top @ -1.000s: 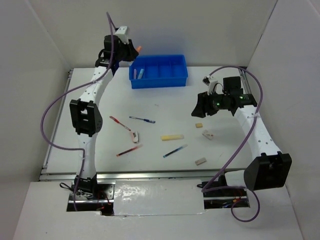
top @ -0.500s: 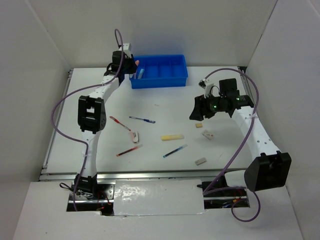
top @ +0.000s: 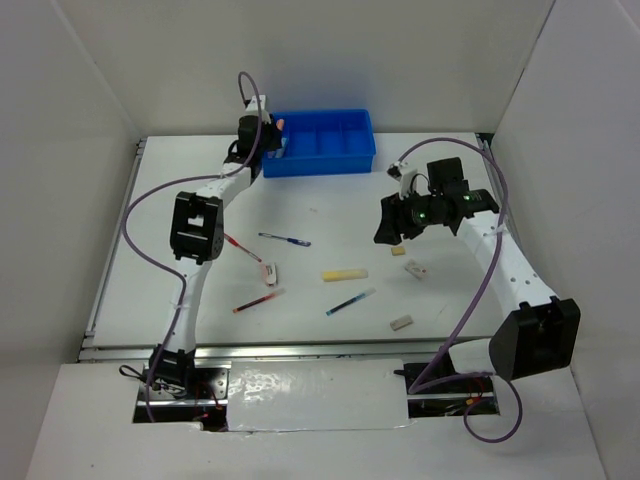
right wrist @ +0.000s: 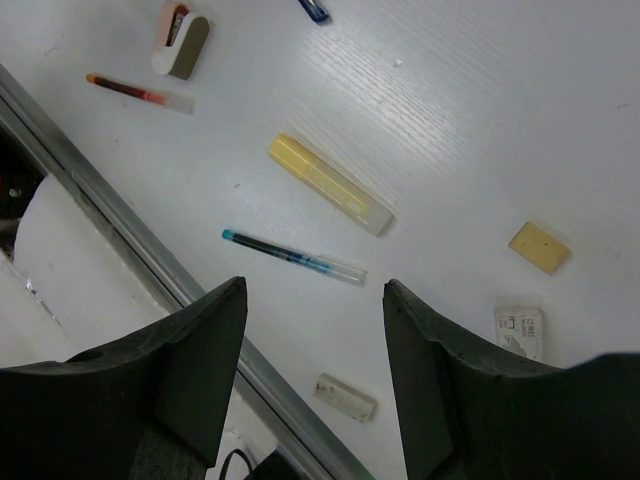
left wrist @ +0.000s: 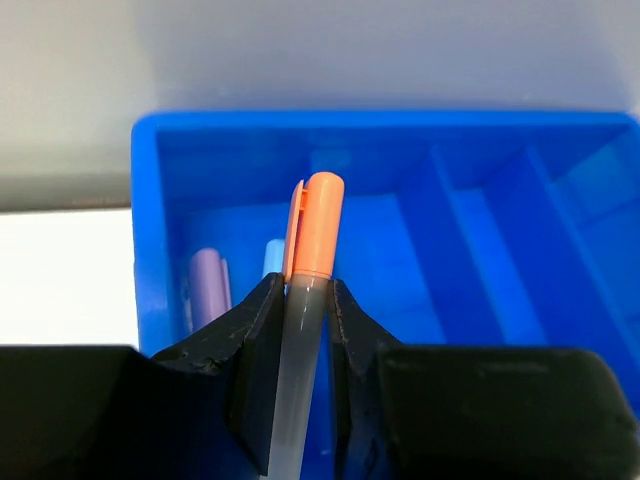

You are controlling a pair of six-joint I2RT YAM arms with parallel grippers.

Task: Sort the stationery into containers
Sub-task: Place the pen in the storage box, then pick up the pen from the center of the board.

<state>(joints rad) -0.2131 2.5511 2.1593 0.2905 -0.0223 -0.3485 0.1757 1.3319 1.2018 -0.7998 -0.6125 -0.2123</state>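
The left gripper (left wrist: 298, 300) is at the left end of the blue tray (top: 320, 162), which stands at the far side of the table (top: 340, 215). Its jaws are nearly closed and clamp the clear body of the orange-capped marker (left wrist: 316, 225), with 1 black finger (left wrist: 255, 325) on each side. The cap sticks out in front of them and points into the tray. In the left wrist view the cap is over the leftmost of the 4 compartments, and the marker is in the grip, not lying in the tray. In this compartment lie a purple item (left wrist: 205, 290) and a pale blue item (left wrist: 273, 258), side by side near the left wall (both are partly hidden by the gripper). The right gripper (right wrist: 312, 290) hangs over the right part of the table, with its jaws well apart and nothing between them. Under it, in its wrist view, a blue pen (right wrist: 295, 257) lies just beside a yellow bar (right wrist: 330, 184). To the right of them are a beige eraser (right wrist: 540, 247) and a white eraser (right wrist: 520, 328), near each other but apart. A 3rd pale eraser (right wrist: 345, 397) lies close to the metal rail (right wrist: 120, 200) at the table's edge. Further off are a red pen (right wrist: 140, 92) and a small white and grey item (right wrist: 180, 40). The top view shows also a 2nd red pen (top: 240, 246) and a 2nd blue pen (top: 285, 239), left of the centre, all well apart from the tray.
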